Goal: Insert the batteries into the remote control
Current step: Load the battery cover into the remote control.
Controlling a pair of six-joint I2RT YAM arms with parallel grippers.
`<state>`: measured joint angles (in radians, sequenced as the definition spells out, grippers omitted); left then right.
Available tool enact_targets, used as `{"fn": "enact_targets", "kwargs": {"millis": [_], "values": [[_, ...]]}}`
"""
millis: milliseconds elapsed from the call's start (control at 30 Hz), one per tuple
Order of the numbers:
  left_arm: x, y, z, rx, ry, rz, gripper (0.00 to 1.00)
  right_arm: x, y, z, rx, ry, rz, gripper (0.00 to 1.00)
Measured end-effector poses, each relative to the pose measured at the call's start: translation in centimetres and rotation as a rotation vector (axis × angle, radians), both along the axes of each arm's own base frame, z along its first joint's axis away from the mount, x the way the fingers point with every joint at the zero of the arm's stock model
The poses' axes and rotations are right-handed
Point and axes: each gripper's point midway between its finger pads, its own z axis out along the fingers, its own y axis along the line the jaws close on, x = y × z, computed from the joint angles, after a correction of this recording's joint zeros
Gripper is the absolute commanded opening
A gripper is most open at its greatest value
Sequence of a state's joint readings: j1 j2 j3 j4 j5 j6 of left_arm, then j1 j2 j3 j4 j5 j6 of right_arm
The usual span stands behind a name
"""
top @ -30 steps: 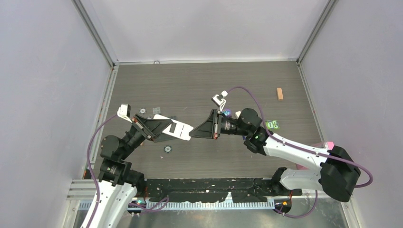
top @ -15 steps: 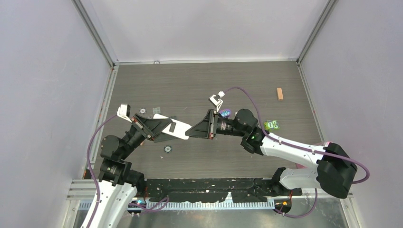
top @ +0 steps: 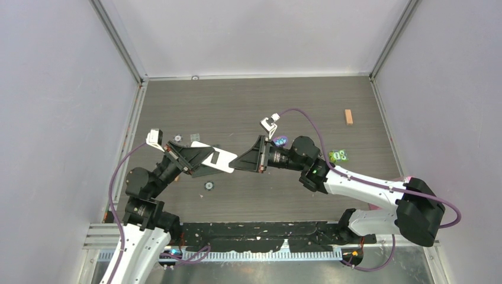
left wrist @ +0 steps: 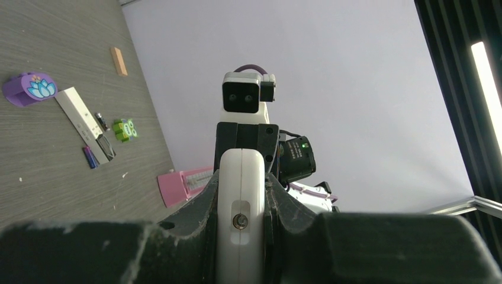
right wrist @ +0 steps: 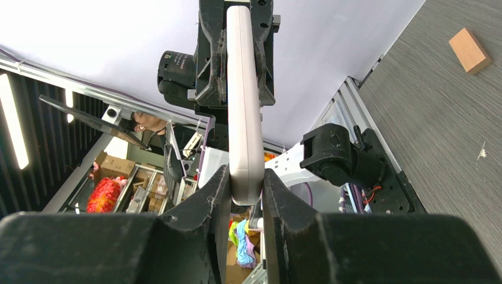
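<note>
Nearest, left gripper [left wrist: 241,190]: I have it clenched on one end of a wide white remote [top: 222,161], held broad face up above the table [top: 237,100], left of centre.
Right gripper [right wrist: 245,184]: its fingers sit flush on both faces of that remote's other end, with no gap that I can see, so I read it as grasping too.
Held piece: this is not the bar I need to load, and both my grippers are occupied with it.
Remote control [left wrist: 77,109]: it lies flat on the table to the right and further off, white body with the black end section towards the near side. The top view hides it under my right arm.
Blue-purple battery [left wrist: 90,157]: it lies just beside the black end of the remote control.
Dark battery [left wrist: 102,120]: a slim dark piece on the bar's other side, which I take for a cell. I cannot make out a reddish one.
Handling, remote control: I expect light, stiff, smooth plastic. I would pinch it across the narrow width on the white part and leave the black end free.
Handling, cells: tiny, hard, round and likely to roll or squirt out. I would grip mid-length across the diameter with a gentle squeeze.
Neighbours: a purple lotus piece [left wrist: 26,89] just beyond the bar, a green piece [left wrist: 124,129] to its right.
Farthest: a wooden block [left wrist: 118,61], well apart.
</note>
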<state>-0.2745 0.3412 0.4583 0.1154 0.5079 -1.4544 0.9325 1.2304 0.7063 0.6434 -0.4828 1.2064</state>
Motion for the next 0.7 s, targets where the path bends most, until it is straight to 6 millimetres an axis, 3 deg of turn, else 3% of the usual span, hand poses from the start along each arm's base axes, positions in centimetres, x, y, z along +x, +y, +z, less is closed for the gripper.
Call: {"fn": "enact_targets", "kwargs": {"millis": [233,533,700], "values": [[0.2,0.1,0.1,-0.005,0.000,0.011,0.00,0.0,0.4,0.1,0.002,0.006,-0.009,0.10],[0.8,0.9,0.3,-0.025,-0.013,0.071,0.00,0.4,1.5,0.2,0.009,0.019,-0.039,0.13],[1.2,1.6,0.6,-0.041,-0.027,0.119,0.00,0.5,2.3,0.3,0.013,0.028,-0.081,0.20]]}}
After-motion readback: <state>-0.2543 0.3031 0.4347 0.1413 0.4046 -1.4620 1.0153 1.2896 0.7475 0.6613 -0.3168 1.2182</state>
